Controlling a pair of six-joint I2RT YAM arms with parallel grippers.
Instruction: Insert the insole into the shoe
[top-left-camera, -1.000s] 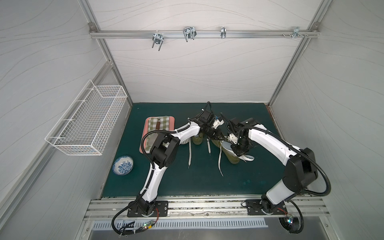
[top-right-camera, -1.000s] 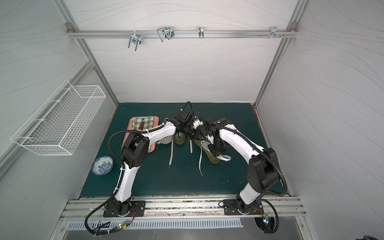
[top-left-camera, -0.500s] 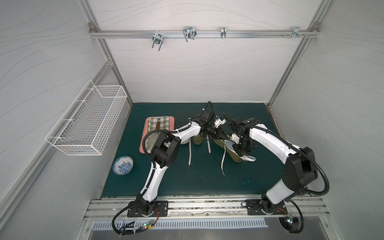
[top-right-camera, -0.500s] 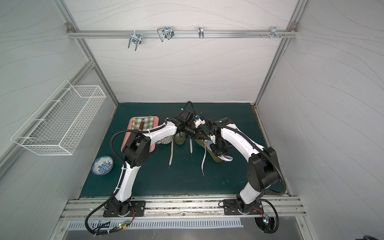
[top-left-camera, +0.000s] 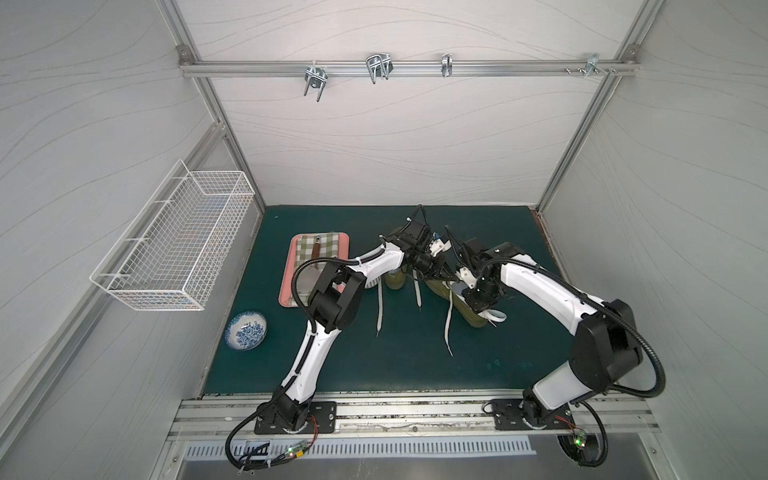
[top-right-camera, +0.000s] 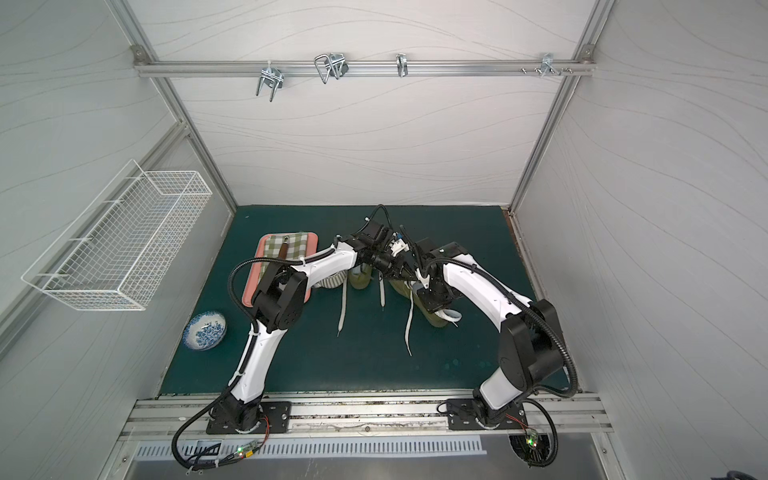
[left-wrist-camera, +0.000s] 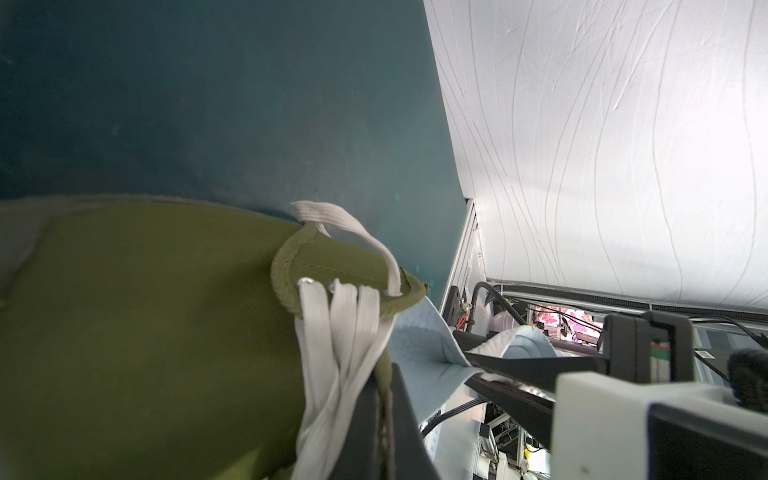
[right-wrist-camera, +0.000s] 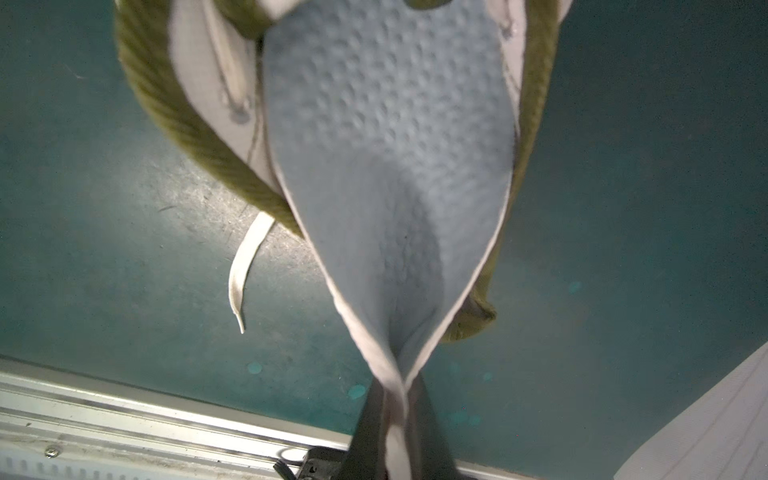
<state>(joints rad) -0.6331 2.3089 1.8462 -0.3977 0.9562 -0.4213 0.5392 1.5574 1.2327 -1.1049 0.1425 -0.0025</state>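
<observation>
A: Where is the insole (right-wrist-camera: 386, 145)?
B: Its front end lies inside the olive shoe (top-left-camera: 478, 321), which rests on the green mat (top-left-camera: 374, 365), right of the mat's middle. The heel end sticks out, folded.
A: And the grippers?
B: The right gripper (right-wrist-camera: 395, 399) is clamped tight on that folded heel end. The left gripper (left-wrist-camera: 384, 395) is pinched closed on the olive fabric at the shoe's opening, beside the white laces (left-wrist-camera: 340, 324).

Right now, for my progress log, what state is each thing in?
shoe: upright, upper edge gripped
insole: partly inside shoe, free end pinched into a fold
laces: untied, trailing loose
left gripper: shut on shoe
right gripper: shut on insole
bowl: upright, empty
</observation>
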